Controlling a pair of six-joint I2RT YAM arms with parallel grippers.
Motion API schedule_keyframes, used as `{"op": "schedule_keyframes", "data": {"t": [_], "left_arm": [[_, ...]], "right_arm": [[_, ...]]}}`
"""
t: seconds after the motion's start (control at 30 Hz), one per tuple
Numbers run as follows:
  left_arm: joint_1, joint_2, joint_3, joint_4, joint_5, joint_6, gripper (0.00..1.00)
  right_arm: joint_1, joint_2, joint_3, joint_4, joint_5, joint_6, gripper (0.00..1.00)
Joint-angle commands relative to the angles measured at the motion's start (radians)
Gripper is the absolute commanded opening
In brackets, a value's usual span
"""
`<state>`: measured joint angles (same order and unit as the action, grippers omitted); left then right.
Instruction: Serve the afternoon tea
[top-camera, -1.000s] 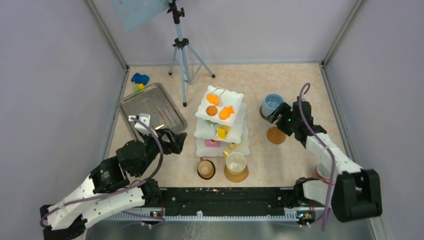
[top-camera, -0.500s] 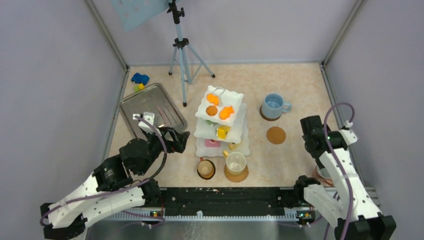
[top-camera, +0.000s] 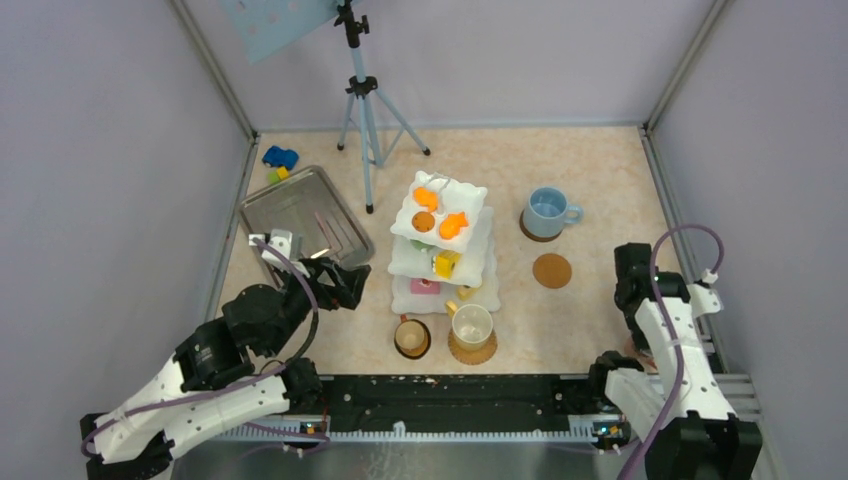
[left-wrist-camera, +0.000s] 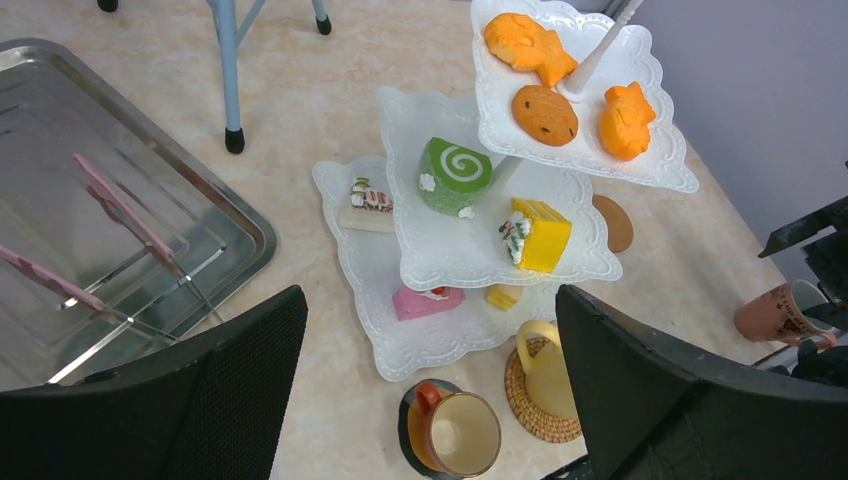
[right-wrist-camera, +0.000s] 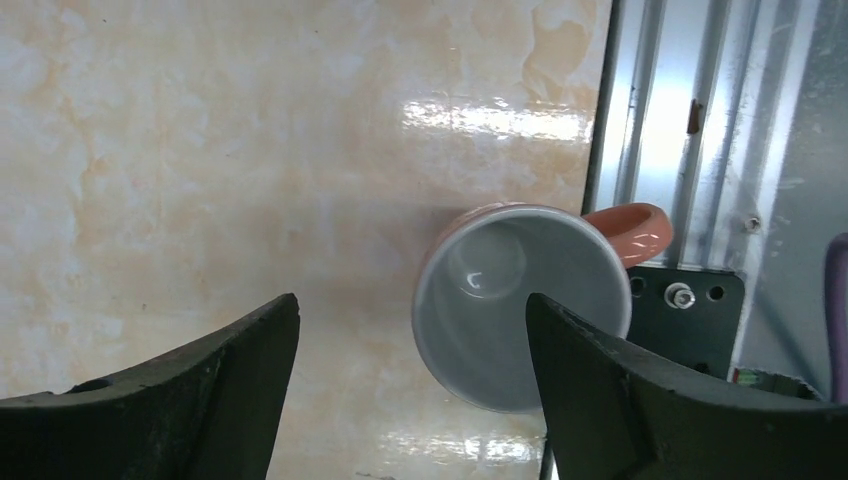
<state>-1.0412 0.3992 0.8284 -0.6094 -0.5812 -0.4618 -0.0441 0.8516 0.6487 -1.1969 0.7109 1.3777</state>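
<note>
Right claw: jaws spread wide, holding nothing, angled down over the pinkish ceramic mug. The mug stands upright partly under the right finger as the wrist view shows it, not gripped. It sits at the near right edge of the marbled tabletop, with its handle reaching over the ribbed metal rail. A second ago this claw was out at the pale blue mug. It has since let go and swung back to the near right corner. The blue mug now stands free on its dark coaster, handle to the right, so that placement is judged complete. Next to it, the bare round brown coaster carries no mug. The pinkish mug is judged the next item, likely bound for that coaster. The rail beside the handle leaves little room for a finger on that side, so the descent calls for care. Left claw: also wide open and empty, hovering between the rectangular steel tray and the white three-tier scalloped stand. It has drawn back only slightly. The stand holds its toy pastries on all three tiers. In front of it the cream mug and the brown mug are already on coasters, unchanged.
</note>
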Motion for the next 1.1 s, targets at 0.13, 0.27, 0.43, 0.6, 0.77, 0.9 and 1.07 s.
{"op": "schedule_keyframes", "data": {"t": [0.13,0.27,0.43,0.6,0.77,0.9,1.07], "left_arm": [[0.002,0.002,0.006,0.013,-0.002,-0.010,0.99],[0.002,0.002,0.008,0.008,0.002,-0.017,0.99],[0.002,0.002,0.015,-0.001,-0.010,-0.015,0.99],[0.002,0.012,0.006,0.030,-0.009,-0.010,0.99],[0.003,0.039,0.010,0.047,0.012,-0.009,0.99],[0.002,0.046,0.012,0.052,0.016,-0.006,0.99],[0.002,0.047,0.012,0.050,0.021,-0.019,0.99]], "right_arm": [[-0.033,0.022,-0.056,0.168,-0.092,-0.086,0.60],[-0.033,0.024,-0.068,0.192,-0.095,-0.104,0.36],[-0.030,0.016,-0.015,0.336,-0.187,-0.345,0.00],[0.019,0.043,0.086,0.438,-0.391,-0.563,0.00],[0.213,0.221,0.247,0.413,-0.459,-0.801,0.00],[0.326,0.387,0.360,0.359,-0.457,-0.969,0.00],[0.344,0.442,0.365,0.430,-0.545,-1.132,0.00]]}}
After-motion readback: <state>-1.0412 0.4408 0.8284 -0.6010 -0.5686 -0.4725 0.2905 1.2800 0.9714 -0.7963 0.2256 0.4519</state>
